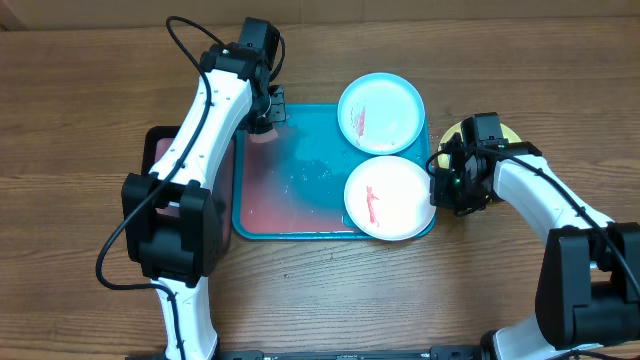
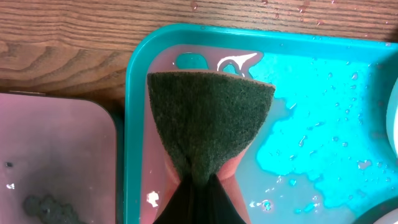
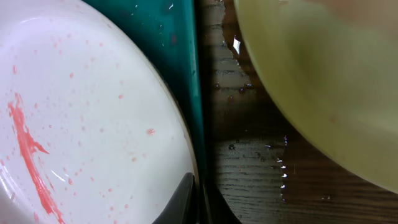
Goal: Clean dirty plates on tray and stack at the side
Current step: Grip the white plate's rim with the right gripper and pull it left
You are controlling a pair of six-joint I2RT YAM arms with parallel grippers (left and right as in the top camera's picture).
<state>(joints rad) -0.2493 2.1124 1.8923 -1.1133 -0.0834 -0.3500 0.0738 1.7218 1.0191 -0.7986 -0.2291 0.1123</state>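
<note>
Wood grain of the table (image 1: 80,80) is showing on three sides of the big teal tray (image 1: 290,205), whose base is lying under pinkish water. The left gripper (image 2: 199,199) is clenching a dark green scouring pad (image 2: 208,118). The pad is fanning out ahead of its fingers into the tray's corner, with a smaller dark tray (image 2: 56,155) just off to its left.

The right gripper (image 1: 455,185) is hanging at the tray's right rim. One finger is showing right against the edge of the white plate (image 1: 395,200), and the jaws are closed. The yellow-green plate (image 3: 311,81) is already sitting off the tray on wet wood, on that gripper's other side. The blue-rimmed plate (image 1: 380,112) is waiting on the tray, a little beyond the white one.

To my eye the white plate is the one being tackled. Its red streak is lying well inward from the held edge, so the pad needs to be travelling across to it and pressing flat while the right hand is steadying the rim. On a wet plate the grip should be firm and low, so the plate isn't skidding or tipping.
</note>
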